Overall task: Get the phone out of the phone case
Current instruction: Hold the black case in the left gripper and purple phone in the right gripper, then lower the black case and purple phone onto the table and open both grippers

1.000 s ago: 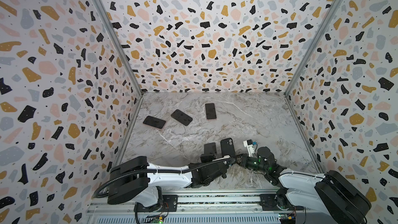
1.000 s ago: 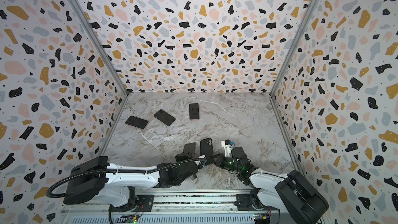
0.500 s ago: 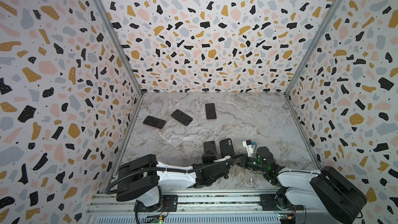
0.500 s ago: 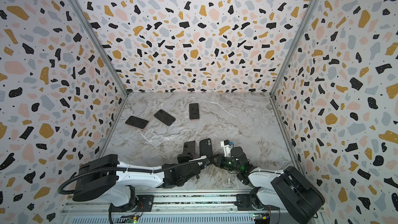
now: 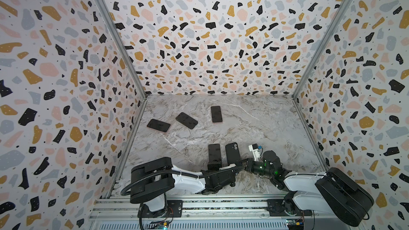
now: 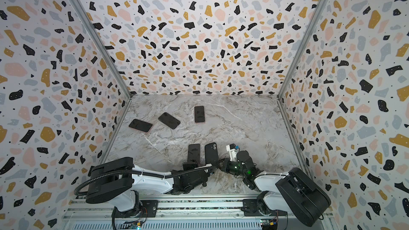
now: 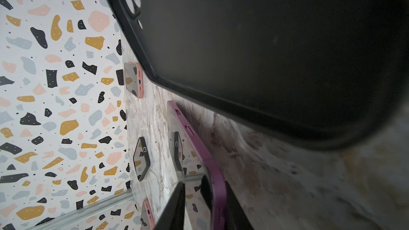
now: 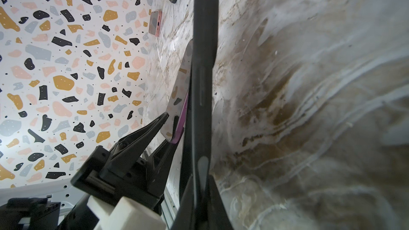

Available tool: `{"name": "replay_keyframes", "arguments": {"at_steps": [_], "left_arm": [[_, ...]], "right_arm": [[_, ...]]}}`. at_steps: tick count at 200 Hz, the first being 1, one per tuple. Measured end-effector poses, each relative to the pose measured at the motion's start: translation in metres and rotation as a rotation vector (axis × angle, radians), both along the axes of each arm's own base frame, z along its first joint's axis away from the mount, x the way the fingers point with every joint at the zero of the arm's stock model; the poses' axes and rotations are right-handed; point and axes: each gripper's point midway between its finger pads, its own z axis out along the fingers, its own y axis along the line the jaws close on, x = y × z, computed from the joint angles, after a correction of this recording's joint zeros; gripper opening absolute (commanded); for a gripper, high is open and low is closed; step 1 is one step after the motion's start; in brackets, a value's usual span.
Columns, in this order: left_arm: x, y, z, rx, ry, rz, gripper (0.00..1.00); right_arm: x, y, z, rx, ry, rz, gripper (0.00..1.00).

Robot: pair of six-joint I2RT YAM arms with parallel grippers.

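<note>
The left arm has folded inward toward the middle, and the left end effector (image 8: 170,129) has loosened. In the left wrist view, one finger (image 7: 174,204) stands clear of its own reflection in the screen, so its hold on the phone (image 5: 214,153) is released, with the jaws still straddling the near end. The phone is out of its phone case (image 5: 232,153). In both top views the two sit side by side near the front of the bench (image 5: 254,125), close but apart. The phone's far end looks to be down on the marble. I cannot tell whether its near end rests on the bench or on the lower finger.

The right end effector (image 8: 199,195) is clenched on one end of the case and holds it above the bench, camera cutout away from the arm.

The extraction looks essentially done, so the danger lies in backing away. If the lower finger is still under the phone, pulling the left arm back could drag or flip it. The case hangs just beside the phone, so a sideways swing of the right arm could knock it. The case is pinched only at its end and may flex or slip free.
</note>
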Motion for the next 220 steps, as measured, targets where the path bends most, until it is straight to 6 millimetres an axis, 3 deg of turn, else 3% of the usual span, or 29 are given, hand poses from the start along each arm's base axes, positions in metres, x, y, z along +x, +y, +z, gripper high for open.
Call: {"name": "replay_keyframes", "arguments": {"at_steps": [34, 62, 123, 138, 148, 156, 185, 220], "left_arm": [[-0.001, 0.000, -0.005, 0.006, 0.010, 0.001, 0.45], [-0.002, 0.000, -0.007, 0.001, 0.016, 0.005, 0.65], [-0.001, 0.002, -0.004, -0.015, 0.001, 0.029, 0.72], [0.000, 0.003, -0.001, -0.021, -0.003, 0.039, 0.87], [-0.001, 0.005, 0.003, -0.032, -0.002, 0.045, 0.90], [-0.001, 0.005, 0.007, -0.050, 0.000, 0.053, 1.00], [-0.001, 0.006, 0.039, -0.154, -0.008, 0.078, 1.00], [0.000, 0.005, 0.096, -0.368, -0.025, 0.127, 1.00]], "right_arm": [[-0.001, 0.001, -0.002, -0.004, 0.005, 0.004, 0.00], [-0.003, 0.002, -0.003, -0.007, 0.007, 0.010, 0.00], [-0.006, 0.004, -0.013, -0.031, 0.031, 0.021, 0.00], [-0.004, 0.006, -0.013, -0.038, 0.030, 0.018, 0.00], [-0.001, 0.009, -0.013, -0.043, 0.024, 0.017, 0.00], [0.002, 0.011, -0.012, -0.046, 0.018, 0.016, 0.00], [0.014, 0.016, -0.008, -0.057, -0.011, -0.004, 0.00], [0.019, 0.015, -0.020, -0.097, 0.008, -0.027, 0.00]]}}
